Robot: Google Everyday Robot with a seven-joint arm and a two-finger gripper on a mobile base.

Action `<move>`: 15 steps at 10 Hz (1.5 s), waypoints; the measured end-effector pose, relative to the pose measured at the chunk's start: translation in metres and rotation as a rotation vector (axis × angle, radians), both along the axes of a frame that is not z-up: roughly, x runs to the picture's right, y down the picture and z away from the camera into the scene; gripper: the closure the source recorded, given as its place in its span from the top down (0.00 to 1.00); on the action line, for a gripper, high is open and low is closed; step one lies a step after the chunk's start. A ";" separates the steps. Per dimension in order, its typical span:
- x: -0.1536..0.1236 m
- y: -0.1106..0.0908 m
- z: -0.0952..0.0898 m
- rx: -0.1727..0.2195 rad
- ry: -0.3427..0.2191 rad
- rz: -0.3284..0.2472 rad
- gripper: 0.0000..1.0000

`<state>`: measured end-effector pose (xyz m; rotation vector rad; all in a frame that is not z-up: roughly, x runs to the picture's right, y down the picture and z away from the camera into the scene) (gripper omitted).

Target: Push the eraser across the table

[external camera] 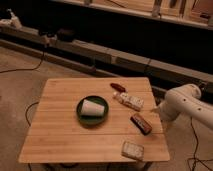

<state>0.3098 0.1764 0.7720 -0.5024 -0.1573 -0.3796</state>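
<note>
The eraser, a small dark block with an orange-brown edge, lies at an angle on the right part of the light wooden table. My white arm reaches in from the right. Its gripper hangs at the table's right edge, just right of the eraser and a little apart from it. Nothing shows in the gripper.
A green plate with a white cup lying on it sits mid-table. A pale speckled packet and a small reddish object lie behind the eraser. A pale squarish block sits at the front right corner. Cables run over the floor.
</note>
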 end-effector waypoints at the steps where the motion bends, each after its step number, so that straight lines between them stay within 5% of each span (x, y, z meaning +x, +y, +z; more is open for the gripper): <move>1: 0.006 0.001 0.004 0.024 -0.013 -0.012 0.43; 5: 0.020 0.015 0.022 0.064 -0.116 -0.032 0.03; 7: 0.020 0.022 0.036 0.039 -0.157 -0.022 0.00; 11: 0.027 0.021 0.065 -0.019 -0.144 -0.032 0.00; 15: 0.006 0.023 0.081 -0.050 -0.129 -0.074 0.00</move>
